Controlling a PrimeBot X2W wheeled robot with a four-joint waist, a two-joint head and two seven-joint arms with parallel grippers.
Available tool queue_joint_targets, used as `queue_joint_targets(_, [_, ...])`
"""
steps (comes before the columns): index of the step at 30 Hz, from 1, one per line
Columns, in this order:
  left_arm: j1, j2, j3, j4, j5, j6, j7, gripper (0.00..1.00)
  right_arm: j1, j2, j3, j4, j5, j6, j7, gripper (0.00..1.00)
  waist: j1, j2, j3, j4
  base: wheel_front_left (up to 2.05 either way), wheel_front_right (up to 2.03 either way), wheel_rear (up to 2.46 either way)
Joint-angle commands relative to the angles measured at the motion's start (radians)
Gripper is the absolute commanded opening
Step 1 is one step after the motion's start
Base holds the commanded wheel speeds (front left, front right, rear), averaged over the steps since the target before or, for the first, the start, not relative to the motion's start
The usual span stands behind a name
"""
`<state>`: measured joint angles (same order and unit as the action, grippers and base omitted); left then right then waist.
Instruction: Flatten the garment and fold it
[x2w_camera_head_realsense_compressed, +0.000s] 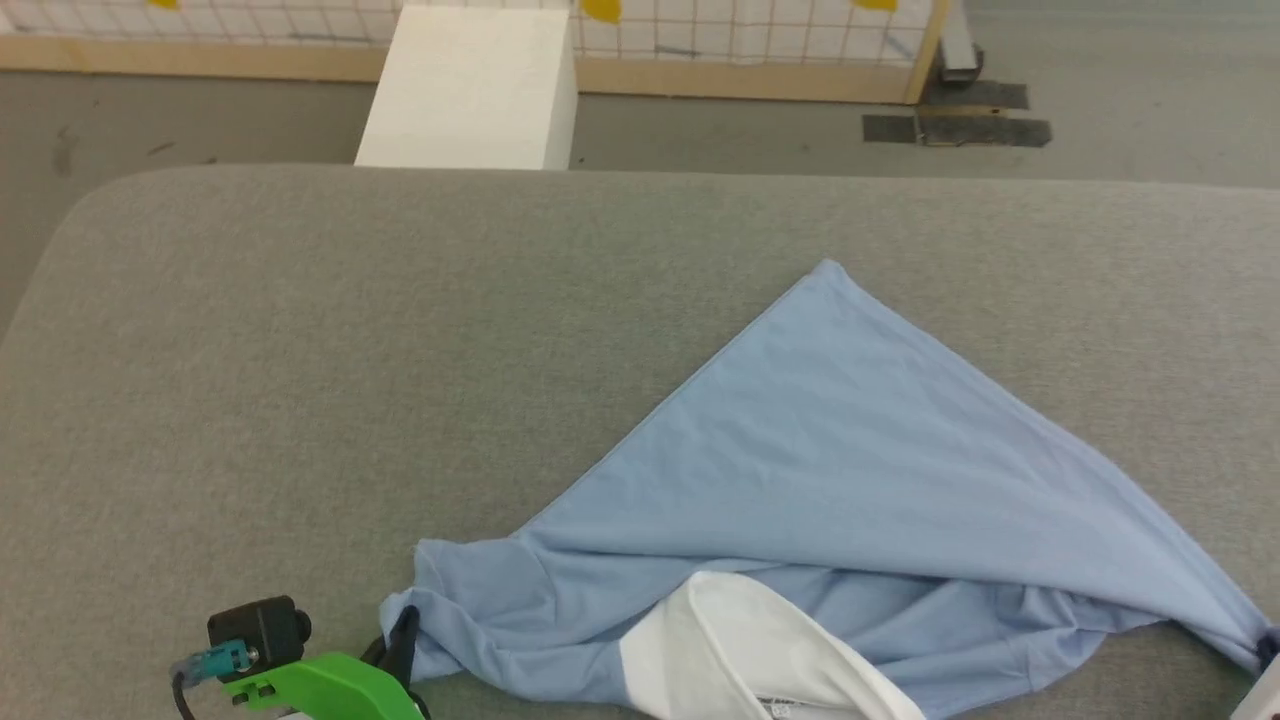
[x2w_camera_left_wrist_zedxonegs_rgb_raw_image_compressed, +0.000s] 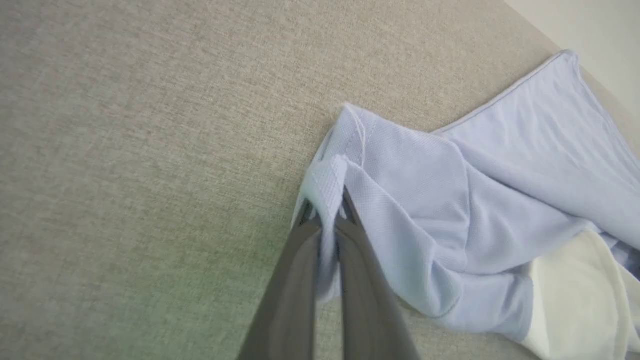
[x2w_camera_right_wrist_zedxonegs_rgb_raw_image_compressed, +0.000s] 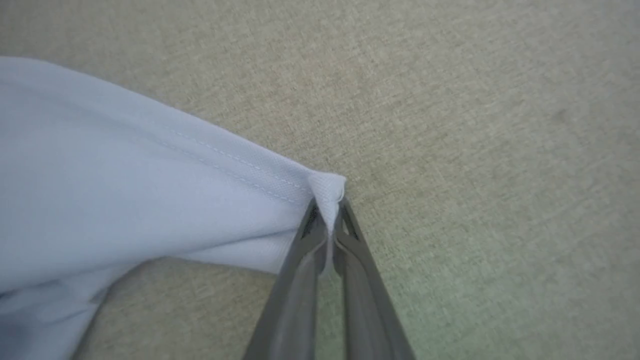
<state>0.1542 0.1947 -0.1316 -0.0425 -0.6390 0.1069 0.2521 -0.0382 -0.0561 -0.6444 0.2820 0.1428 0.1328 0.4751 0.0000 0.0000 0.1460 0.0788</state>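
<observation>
The garment (x2w_camera_head_realsense_compressed: 830, 480), a light blue knit shirt with a white collar part (x2w_camera_head_realsense_compressed: 740, 650) showing at its near edge, lies bunched in a rough triangle on the grey padded surface (x2w_camera_head_realsense_compressed: 350, 350). My left gripper (x2w_camera_head_realsense_compressed: 403, 630) sits at the lower left of the head view, shut on the shirt's left end. In the left wrist view the left gripper (x2w_camera_left_wrist_zedxonegs_rgb_raw_image_compressed: 327, 210) pinches a stitched hem of the garment (x2w_camera_left_wrist_zedxonegs_rgb_raw_image_compressed: 425, 200). My right gripper (x2w_camera_head_realsense_compressed: 1268, 650) is at the lower right edge, holding the shirt's right end. The right wrist view shows that gripper (x2w_camera_right_wrist_zedxonegs_rgb_raw_image_compressed: 327, 212) shut on a hemmed corner of the garment (x2w_camera_right_wrist_zedxonegs_rgb_raw_image_compressed: 125, 200).
The grey padded surface has a rounded far-left corner (x2w_camera_head_realsense_compressed: 110, 200), and its far edge runs across the head view. Beyond it lie grey floor, a white block (x2w_camera_head_realsense_compressed: 470, 85), a wooden-framed grid panel (x2w_camera_head_realsense_compressed: 760, 45) and dark tape patches (x2w_camera_head_realsense_compressed: 960, 125).
</observation>
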Motion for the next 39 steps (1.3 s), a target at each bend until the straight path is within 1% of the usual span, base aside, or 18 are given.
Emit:
queue_joint_targets(1, [0.013, 0.009, 0.0, -0.004, 0.01, 0.005, 0.004, 0.0, 0.039, 0.006, 0.004, 0.018, 0.007, -0.002, 0.042, 0.0, 0.0, 0.0, -0.021, -0.025, 0.0, 0.0, 0.0])
queue_joint_targets(3, [0.016, 0.01, -0.004, -0.007, 0.01, 0.005, 0.008, 0.0, 0.045, 0.006, 0.014, -0.003, 0.015, -0.002, 0.056, 0.0, 0.0, 0.0, -0.021, -0.028, 0.0, 0.0, 0.0])
queue_joint_targets(5, [0.017, 0.009, -0.007, -0.01, 0.009, 0.006, 0.009, 0.0, 0.05, 0.006, 0.029, -0.038, 0.019, -0.002, 0.026, 0.78, 0.0, 0.0, -0.022, -0.028, 0.0, 0.0, 0.0])
queue_joint_targets(6, [0.018, 0.009, -0.009, -0.011, 0.009, 0.006, 0.01, 0.0, 0.05, 0.006, 0.037, -0.058, 0.022, -0.002, 0.0, 1.0, 0.0, 0.0, -0.023, -0.028, 0.0, 0.0, 0.0])
queue_joint_targets(9, [0.016, 0.01, -0.015, -0.014, 0.01, 0.006, 0.013, 0.0, 0.029, 0.006, 0.049, -0.115, 0.018, -0.002, -0.11, 1.0, 0.0, 0.0, -0.022, -0.02, 0.0, 0.0, 0.0])
queue_joint_targets(11, [0.012, 0.008, -0.019, -0.017, 0.01, 0.005, 0.013, 0.0, 0.011, 0.006, 0.084, -0.154, -0.001, -0.002, -0.188, 1.0, 0.0, 0.0, -0.02, -0.009, 0.0, 0.0, 0.0])
queue_joint_targets(14, [0.005, -0.001, -0.025, -0.024, 0.002, 0.002, 0.013, 0.0, -0.032, 0.006, 0.16, -0.198, -0.036, -0.002, -0.288, 1.0, 0.0, 0.0, -0.011, 0.01, 0.0, 0.0, 0.0])
queue_joint_targets(16, [0.0, -0.004, -0.032, -0.026, 0.003, 0.0, 0.013, 0.0, -0.07, 0.006, 0.218, -0.208, -0.059, -0.002, -0.336, 1.0, 0.0, 0.0, -0.001, 0.024, 0.0, 0.0, 0.0])
queue_joint_targets(19, [-0.01, -0.009, -0.037, -0.026, 0.003, 0.0, 0.01, 0.0, -0.144, -0.008, 0.323, -0.202, -0.079, -0.002, -0.391, 1.0, 0.0, 0.0, 0.019, 0.045, 0.0, 0.0, 0.0])
queue_joint_targets(21, [-0.018, -0.013, -0.04, -0.025, 0.003, -0.001, 0.006, 0.0, -0.212, -0.023, 0.393, -0.182, -0.062, -0.002, -0.432, 1.0, 0.0, 0.0, 0.036, 0.061, 0.0, 0.0, 0.0])
queue_joint_targets(23, [-0.026, -0.021, -0.042, -0.022, -0.002, -0.003, 0.002, 0.0, -0.28, -0.044, 0.46, -0.132, -0.041, -0.002, -0.441, 1.0, 0.0, 0.0, 0.052, 0.074, 0.0, 0.0, 0.0])
queue_joint_targets(27, [-0.048, -0.029, -0.05, -0.014, -0.007, -0.012, -0.005, 0.0, -0.422, -0.09, 0.588, -0.001, -0.025, -0.002, -0.397, 1.0, 0.0, 0.0, 0.093, 0.111, 0.0, 0.0, 0.0])
queue_joint_targets(31, [-0.075, -0.043, -0.059, 0.001, -0.011, -0.021, -0.018, 0.0, -0.547, -0.115, 0.668, 0.158, -0.011, -0.002, -0.264, 1.0, 0.0, 0.0, 0.126, 0.151, 0.0, 0.0, 0.0])
queue_joint_targets(34, [-0.091, -0.054, -0.07, 0.019, -0.015, -0.032, -0.027, 0.0, -0.623, -0.124, 0.692, 0.264, -0.016, -0.002, -0.156, 1.0, 0.0, 0.0, 0.149, 0.182, 0.0, 0.0, 0.0])
queue_joint_targets(39, [-0.117, -0.07, -0.086, 0.052, -0.022, -0.049, -0.043, 0.0, -0.722, -0.136, 0.663, 0.388, -0.067, -0.002, -0.015, 1.0, 0.0, 0.0, 0.187, 0.231, 0.0, 0.0, 0.0])
